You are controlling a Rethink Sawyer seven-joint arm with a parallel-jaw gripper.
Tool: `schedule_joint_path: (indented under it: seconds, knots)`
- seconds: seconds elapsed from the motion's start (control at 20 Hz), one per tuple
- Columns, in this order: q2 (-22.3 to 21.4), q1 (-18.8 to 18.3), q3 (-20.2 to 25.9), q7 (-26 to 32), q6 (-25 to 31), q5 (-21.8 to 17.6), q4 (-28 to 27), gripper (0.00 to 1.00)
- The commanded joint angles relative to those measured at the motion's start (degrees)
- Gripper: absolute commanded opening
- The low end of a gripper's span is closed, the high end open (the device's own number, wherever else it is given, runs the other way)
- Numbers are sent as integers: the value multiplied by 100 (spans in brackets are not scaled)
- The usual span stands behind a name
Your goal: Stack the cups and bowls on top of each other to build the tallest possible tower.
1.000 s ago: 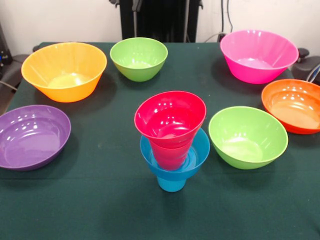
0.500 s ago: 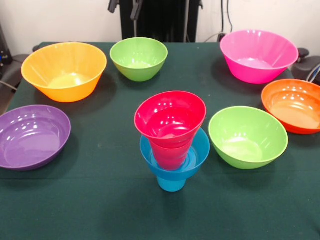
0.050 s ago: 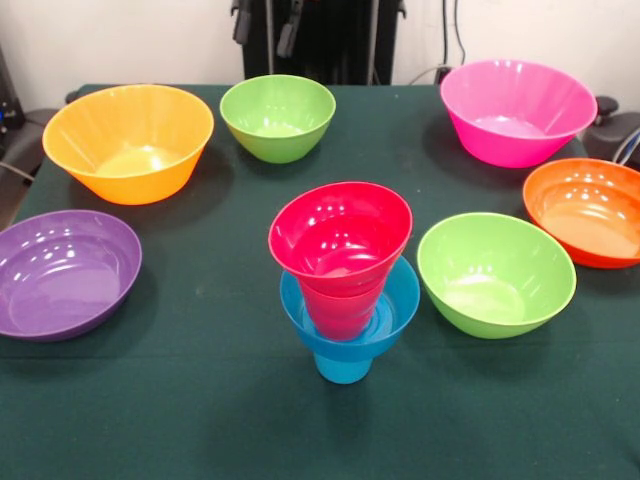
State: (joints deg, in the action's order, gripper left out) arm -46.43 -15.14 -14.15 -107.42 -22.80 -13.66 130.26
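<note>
Near the table's front middle stands the tower: a sky-blue cup (image 3: 342,366) at the bottom, a small blue bowl (image 3: 395,300) on it, a red cup (image 3: 340,315) seated in that bowl and a small red bowl (image 3: 340,235) on top. Around it sit loose bowls: yellow-orange (image 3: 128,140), lime green (image 3: 278,115), pink (image 3: 517,108), orange (image 3: 588,208), a second lime green (image 3: 495,272) and purple (image 3: 65,270). My gripper (image 3: 266,32) hangs at the top edge, behind the far lime green bowl, open with nothing between its fingers.
A dark green cloth (image 3: 200,400) covers the table. The bowls ring the tower on the left, back and right. Dark equipment (image 3: 620,135) sits off the table's right side.
The gripper has come down and shifted a little to the right at the top edge. The tower and the bowls have not moved.
</note>
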Motion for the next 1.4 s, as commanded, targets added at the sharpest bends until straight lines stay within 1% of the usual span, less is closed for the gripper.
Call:
schedule_joint_path:
  seconds: [0.05, 0.2, 0.35, 0.45, 0.6, 0.8, 1.0, 1.4]
  knots:
    - [657, 271, 611, -1123, -324, 142, -221, 100]
    - [854, 457, 580, -1226, -465, 361, -225, 100]
    - [1040, 583, 519, -1305, -648, 475, -192, 100]
    - [1245, 666, 447, -1330, -857, 553, -199, 100]
    - [1756, 727, 429, -1387, -1329, 610, -324, 100]
    - [2234, 831, 356, -1466, -1812, 726, -392, 100]
    - [2530, 845, 374, -1482, -2093, 722, -495, 100]
    - [2881, 819, 347, -1496, -2381, 680, -637, 100]
